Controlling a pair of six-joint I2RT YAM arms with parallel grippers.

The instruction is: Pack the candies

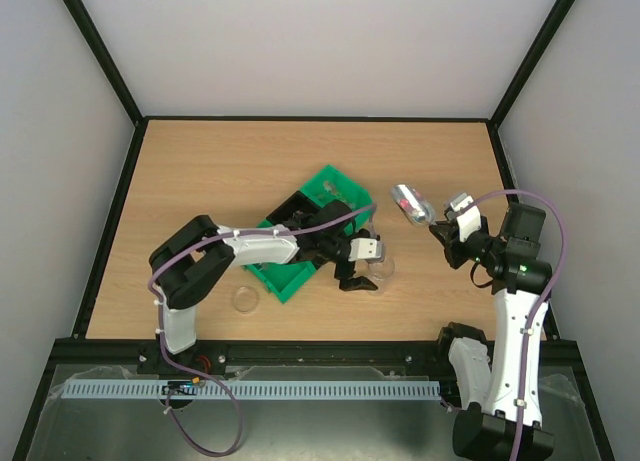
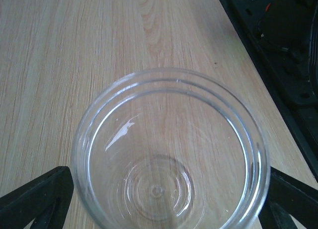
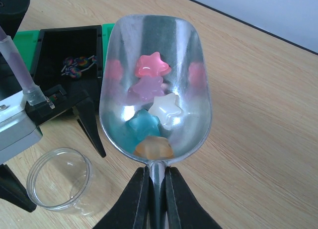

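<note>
Candies (image 3: 166,110) fill scoop (image 3: 149,35) gripped by right hand (image 3: 157,185).

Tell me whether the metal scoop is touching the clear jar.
Apart. The right wrist view shows a plain gap between the metal scoop and the clear jar, which sits to its lower left.

— Where's your scoop (image 1: 410,203)?
— At one o'clock from your jar (image 1: 379,267), candies (image 3: 154,107) in it. The bin (image 1: 338,181) lies at ten o'clock, the lid (image 1: 245,300) at eight, both on the table (image 1: 220,171).
</note>
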